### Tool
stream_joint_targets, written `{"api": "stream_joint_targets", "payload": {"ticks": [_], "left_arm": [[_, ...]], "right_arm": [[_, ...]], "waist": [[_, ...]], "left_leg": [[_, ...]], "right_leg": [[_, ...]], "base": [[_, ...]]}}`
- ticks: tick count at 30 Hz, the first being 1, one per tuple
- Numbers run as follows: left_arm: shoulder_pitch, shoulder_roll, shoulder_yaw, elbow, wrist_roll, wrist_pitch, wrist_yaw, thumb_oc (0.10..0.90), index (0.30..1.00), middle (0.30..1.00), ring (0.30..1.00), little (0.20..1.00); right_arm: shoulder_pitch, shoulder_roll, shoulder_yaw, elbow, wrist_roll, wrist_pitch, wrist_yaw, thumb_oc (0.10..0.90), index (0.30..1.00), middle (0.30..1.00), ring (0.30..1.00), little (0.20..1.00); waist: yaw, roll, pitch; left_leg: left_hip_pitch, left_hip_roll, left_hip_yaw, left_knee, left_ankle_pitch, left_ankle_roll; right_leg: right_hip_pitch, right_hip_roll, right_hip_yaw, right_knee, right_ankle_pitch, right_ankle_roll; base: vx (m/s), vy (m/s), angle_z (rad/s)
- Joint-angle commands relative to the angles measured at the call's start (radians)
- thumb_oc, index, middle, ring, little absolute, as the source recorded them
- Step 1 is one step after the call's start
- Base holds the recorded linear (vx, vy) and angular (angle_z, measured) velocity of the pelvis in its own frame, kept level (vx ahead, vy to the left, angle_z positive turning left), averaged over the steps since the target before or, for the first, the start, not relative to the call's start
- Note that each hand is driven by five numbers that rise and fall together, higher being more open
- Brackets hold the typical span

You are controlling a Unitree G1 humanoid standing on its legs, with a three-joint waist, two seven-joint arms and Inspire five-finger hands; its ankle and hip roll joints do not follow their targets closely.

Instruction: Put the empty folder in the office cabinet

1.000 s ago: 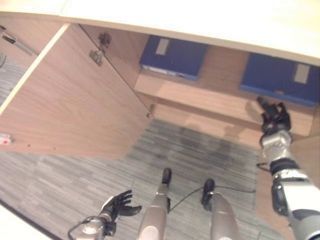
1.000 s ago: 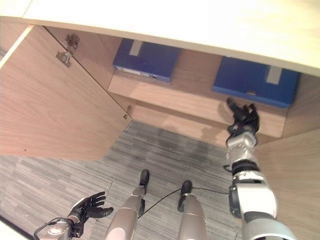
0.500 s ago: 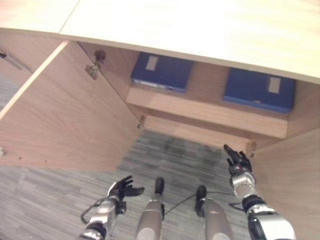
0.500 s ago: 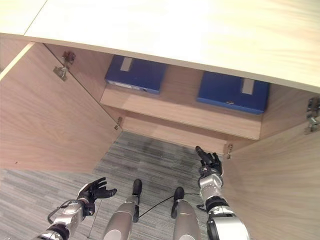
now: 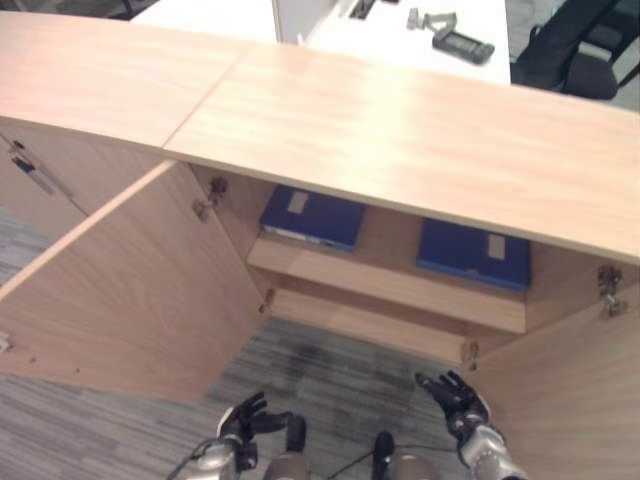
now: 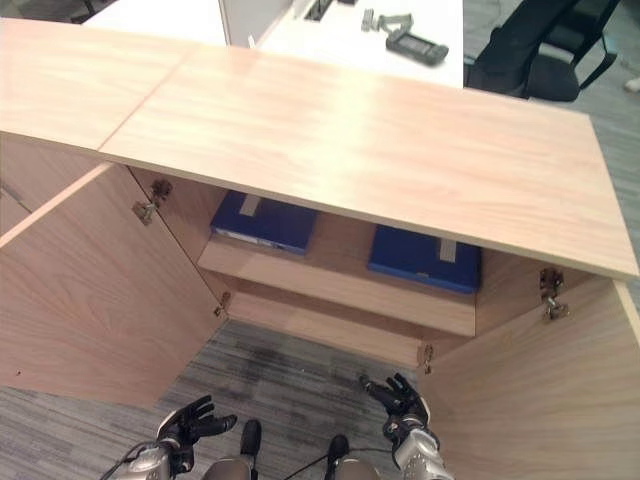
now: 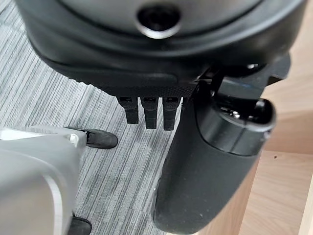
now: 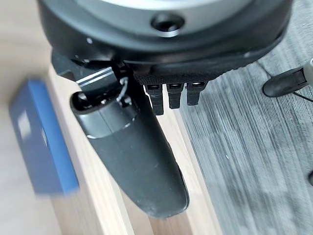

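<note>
Two blue folders lie flat on the shelf inside the open wooden cabinet (image 6: 350,130): one folder at the left (image 6: 262,220), the other at the right (image 6: 425,258). The right folder (image 8: 41,137) also appears past my right hand in its wrist view. My right hand (image 6: 400,398) hangs low over the floor in front of the cabinet, fingers spread and holding nothing. My left hand (image 6: 185,422) is low at the left, open and empty too. Both hands are well clear of the folders.
The cabinet's left door (image 6: 90,290) stands swung wide open, and the right door (image 6: 545,390) is open beside my right arm. Grey striped carpet (image 6: 290,365) lies between them. A white desk (image 6: 330,25) and a black chair (image 6: 545,45) stand behind the cabinet.
The camera has tilted up, bringing the cabinet top and desk into view. My right hand has drawn back from the shelf. The left hand stayed low.
</note>
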Motion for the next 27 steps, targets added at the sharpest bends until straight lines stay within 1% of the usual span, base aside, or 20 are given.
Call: {"api": "stream_joint_targets", "payload": {"ticks": [1, 3, 6, 7, 8, 9, 11, 12, 13, 14, 16, 17, 18, 19, 20, 21, 22, 25, 26, 27], "left_arm": [[-0.007, 0.042, 0.009, -0.041, 0.05, -0.042, -0.029, 0.8, 0.9, 0.9, 0.9, 0.9], [0.014, 0.04, 0.011, -0.044, 0.057, -0.044, -0.031, 0.8, 0.9, 0.9, 0.9, 0.9], [0.021, 0.031, 0.02, -0.033, 0.062, -0.044, -0.023, 0.8, 0.9, 0.9, 0.9, 0.9], [0.026, 0.031, 0.026, -0.035, 0.056, -0.045, -0.023, 0.8, 0.9, 0.9, 0.9, 0.9], [0.026, 0.031, 0.026, -0.036, 0.056, -0.045, -0.023, 0.8, 0.9, 0.9, 0.9, 0.9], [0.031, 0.032, 0.032, -0.043, 0.045, -0.047, -0.023, 0.8, 0.9, 0.9, 0.9, 0.9], [0.029, 0.031, 0.022, -0.065, 0.035, -0.049, -0.022, 0.8, 0.9, 0.9, 0.9, 0.9], [0.027, 0.028, 0.013, -0.08, 0.029, -0.049, -0.022, 0.8, 0.9, 0.9, 0.9, 0.9], [0.024, 0.02, 0.009, -0.096, 0.019, -0.047, -0.025, 0.8, 0.9, 0.9, 0.9, 0.9], [0.023, 0.02, 0.009, -0.097, 0.019, -0.046, -0.025, 0.8, 0.9, 0.9, 0.9, 0.9], [0.019, 0.009, 0.01, -0.112, 0.004, -0.047, -0.022, 0.8, 0.9, 0.9, 0.9, 0.9], [0.035, 0.005, 0.014, -0.116, 0.012, -0.046, -0.028, 0.8, 0.9, 0.9, 0.9, 0.9], [0.037, 0.005, 0.014, -0.117, 0.012, -0.046, -0.028, 0.8, 0.9, 0.9, 0.9, 0.9], [0.051, -0.002, 0.013, -0.113, 0.025, -0.044, -0.03, 0.8, 0.9, 0.9, 0.9, 0.9], [0.054, -0.002, 0.015, -0.106, 0.03, -0.044, -0.029, 0.8, 0.9, 0.9, 0.9, 0.9], [0.054, -0.002, 0.015, -0.105, 0.03, -0.044, -0.029, 0.8, 0.9, 0.9, 0.9, 0.9], [0.049, 0.0, 0.017, -0.097, 0.034, -0.044, -0.029, 0.8, 0.9, 0.9, 0.9, 0.9], [0.039, 0.011, 0.024, -0.091, 0.044, -0.04, -0.03, 0.8, 0.9, 0.9, 0.9, 0.9], [0.034, 0.017, 0.025, -0.094, 0.051, -0.04, -0.031, 0.8, 0.9, 0.9, 0.9, 0.9], [0.029, 0.023, 0.026, -0.099, 0.054, -0.041, -0.029, 0.8, 0.9, 0.9, 0.9, 0.9]], "right_arm": [[-0.01, -0.044, 0.042, -0.165, -0.177, -0.048, 0.065, 0.8, 0.9, 0.9, 0.9, 0.9], [-0.005, -0.044, 0.073, -0.172, -0.226, -0.049, 0.07, 0.8, 0.9, 0.9, 0.9, 0.9], [-0.005, -0.034, 0.111, -0.178, -0.289, -0.047, 0.072, 0.8, 0.9, 0.9, 0.9, 0.9], [-0.001, -0.029, 0.114, -0.178, -0.29, -0.046, 0.075, 0.8, 0.9, 0.9, 0.9, 0.9], [-0.001, -0.029, 0.114, -0.178, -0.29, -0.046, 0.075, 0.8, 0.9, 0.9, 0.9, 0.9], [0.01, -0.022, 0.109, -0.175, -0.286, -0.055, 0.076, 0.8, 0.9, 0.9, 0.9, 0.9], [0.028, -0.028, 0.096, -0.199, -0.283, -0.064, 0.067, 0.8, 0.9, 0.9, 0.9, 0.9], [0.029, -0.037, 0.087, -0.206, -0.283, -0.069, 0.059, 0.8, 0.9, 0.9, 0.9, 0.9], [0.025, -0.047, 0.077, -0.21, -0.289, -0.068, 0.051, 0.8, 0.9, 0.9, 0.9, 0.9], [0.024, -0.047, 0.076, -0.21, -0.289, -0.068, 0.051, 0.8, 0.9, 0.9, 0.9, 0.9], [0.024, -0.058, 0.067, -0.208, -0.303, -0.065, 0.041, 0.8, 0.9, 0.9, 0.9, 0.9], [0.039, -0.064, 0.053, -0.206, -0.315, -0.055, 0.046, 0.8, 0.9, 0.9, 0.9, 0.9], [0.04, -0.065, 0.054, -0.206, -0.315, -0.055, 0.046, 0.8, 0.9, 0.9, 0.9, 0.9], [0.051, -0.062, 0.042, -0.209, -0.318, -0.045, 0.055, 0.8, 0.9, 0.9, 0.9, 0.9], [0.049, -0.058, 0.041, -0.208, -0.32, -0.043, 0.058, 0.8, 0.9, 0.9, 0.9, 0.9], [0.049, -0.058, 0.042, -0.207, -0.32, -0.043, 0.058, 0.8, 0.9, 0.9, 0.9, 0.9], [0.045, -0.054, 0.037, -0.202, -0.32, -0.042, 0.056, 0.8, 0.9, 0.9, 0.9, 0.9], [0.031, -0.037, 0.027, -0.19, -0.325, -0.032, 0.051, 0.8, 0.9, 0.9, 0.9, 0.9], [0.027, -0.029, 0.026, -0.19, -0.329, -0.033, 0.048, 0.8, 0.9, 0.9, 0.9, 0.9], [0.016, -0.016, 0.025, -0.176, -0.331, -0.031, 0.045, 0.8, 0.9, 0.9, 0.9, 0.9]], "waist": [[0.044, -0.036, -0.034], [0.066, -0.049, -0.039], [0.094, -0.059, -0.054], [0.102, -0.062, -0.059], [0.101, -0.062, -0.059], [0.123, -0.067, -0.067], [0.136, -0.069, -0.056], [0.128, -0.069, -0.049], [0.112, -0.066, -0.045], [0.11, -0.066, -0.049], [0.07, -0.06, -0.045], [0.037, -0.05, -0.052], [0.037, -0.049, -0.053], [0.029, -0.036, -0.061], [0.03, -0.033, -0.066], [0.029, -0.034, -0.067], [0.033, -0.035, -0.071], [0.042, -0.041, -0.073], [0.048, -0.045, -0.074], [0.059, -0.043, -0.073]], "left_leg": [[0.041, 0.023, 0.021, 0.108, -0.163, -0.025], [0.046, 0.027, 0.008, 0.133, -0.174, -0.027], [0.063, 0.026, -0.014, 0.122, -0.174, -0.026], [0.066, 0.024, -0.023, 0.112, -0.172, -0.025], [0.067, 0.024, -0.024, 0.111, -0.171, -0.026], [0.056, 0.02, -0.043, 0.098, -0.159, -0.03], [0.014, 0.022, -0.048, 0.114, -0.135, -0.043], [-0.015, 0.037, -0.012, 0.134, -0.126, -0.051], [-0.032, 0.068, 0.074, 0.144, -0.112, -0.046], [-0.038, 0.066, 0.073, 0.142, -0.106, -0.045], [-0.018, 0.156, 0.292, 0.168, -0.106, -0.035], [0.006, 0.201, 0.41, 0.206, -0.126, -0.049], [0.006, 0.202, 0.41, 0.207, -0.127, -0.049], [0.013, 0.189, 0.429, 0.186, -0.128, -0.05], [0.02, 0.175, 0.424, 0.161, -0.133, -0.045], [0.022, 0.172, 0.425, 0.157, -0.132, -0.044], [0.024, 0.155, 0.415, 0.14, -0.133, -0.039], [0.019, 0.12, 0.407, 0.133, -0.145, -0.014], [0.023, 0.105, 0.409, 0.127, -0.154, -0.001], [0.031, 0.075, 0.403, 0.112, -0.166, 0.023]], "right_leg": [[0.008, -0.019, -0.032, 0.036, -0.021, 0.042], [0.04, -0.014, -0.045, 0.028, -0.031, 0.037], [0.066, -0.011, -0.063, 0.013, -0.033, 0.034], [0.071, -0.01, -0.069, 0.003, -0.03, 0.036], [0.073, -0.01, -0.071, 0.001, -0.03, 0.036], [0.082, -0.016, -0.098, -0.019, -0.021, 0.04], [0.094, -0.035, -0.157, -0.036, -0.011, 0.044], [0.101, -0.05, -0.196, -0.04, -0.012, 0.046], [0.102, -0.069, -0.23, -0.043, -0.003, 0.052], [0.097, -0.07, -0.232, -0.046, 0.002, 0.053], [0.101, -0.104, -0.284, -0.043, 0.02, 0.06], [0.113, -0.122, -0.306, -0.035, 0.01, 0.066], [0.113, -0.121, -0.305, -0.035, 0.01, 0.066], [0.113, -0.136, -0.322, -0.017, 0.019, 0.068], [0.113, -0.142, -0.319, -0.008, 0.024, 0.072], [0.113, -0.145, -0.32, -0.007, 0.025, 0.074], [0.11, -0.157, -0.324, 0.004, 0.031, 0.08], [0.101, -0.192, -0.324, 0.049, 0.045, 0.097], [0.099, -0.211, -0.323, 0.069, 0.049, 0.109], [0.086, -0.242, -0.322, 0.135, 0.074, 0.135]], "base": [[0.03, -0.098, 0.22], [0.02, -0.088, 0.22], [0.01, -0.037, 0.26], [-0.02, -0.012, 0.19], [-0.06, -0.008, 0.24], [-0.1, 0.006, 0.33], [-0.13, 0.046, 0.41], [-0.13, 0.142, 0.95], [-0.09, 0.132, 1.16], [-0.1, 0.161, 1.34], [-0.06, 0.227, 1.23], [0.0, 0.206, 1.01], [0.09, 0.242, 0.93], [0.08, 0.191, 1.08], [0.08, 0.196, 1.24], [0.04, 0.14, 0.86], [0.04, 0.134, 0.62], [0.06, 0.163, 0.35], [0.09, 0.227, 0.5], [0.07, 0.188, 0.42]]}}
